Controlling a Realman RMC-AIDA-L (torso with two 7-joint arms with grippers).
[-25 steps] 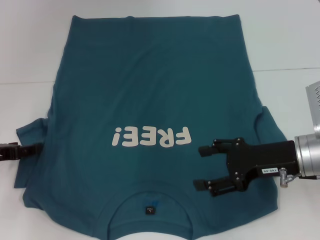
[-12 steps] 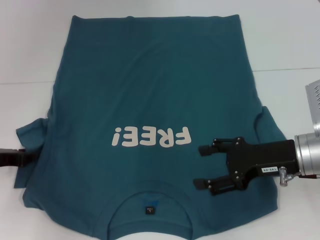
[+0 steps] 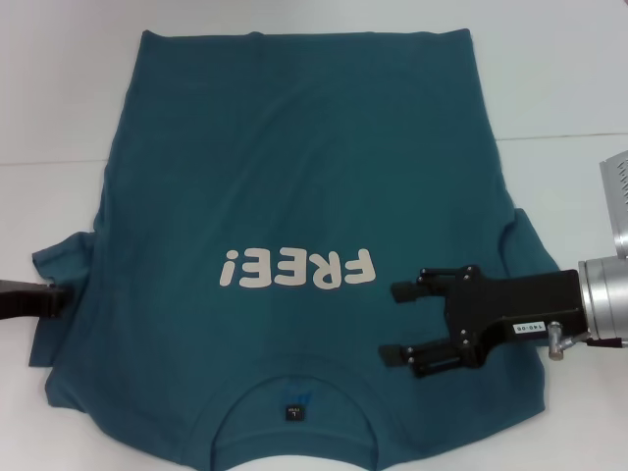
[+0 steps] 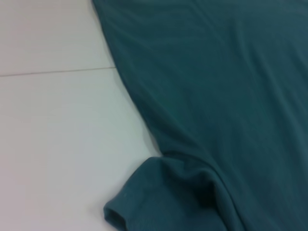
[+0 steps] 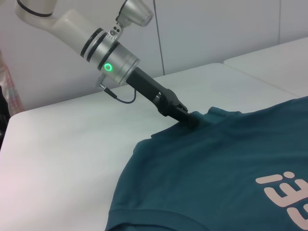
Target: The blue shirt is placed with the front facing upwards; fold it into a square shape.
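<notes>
- The blue shirt (image 3: 294, 245) lies spread flat on the white bench (image 3: 559, 78), print side up. Its collar is nearest the robot and its hem is at the far side, so the "FREE!" lettering (image 3: 297, 268) reads upside down from the head camera.
- The left gripper (image 3: 54, 299) sits low at the tip of the shirt's left sleeve (image 3: 61, 265). In the right wrist view its dark tip (image 5: 185, 115) meets the sleeve edge right at the fabric. It looks pinched onto the cloth, but the contact is too small for me to tell for certain.
- That low, edge-on approach suits lifting a single sleeve so it can be carried inward over the body.
- The right gripper (image 3: 397, 324) hovers over the shirt's right shoulder area, beside the end of the lettering. Its jaws are spread wide and hold nothing.
- It is probably poised there to pin the cloth or take the right sleeve (image 3: 525, 250), so the two sides can fold evenly.
- No fold is made yet; both sleeves lie out to the sides.
</notes>
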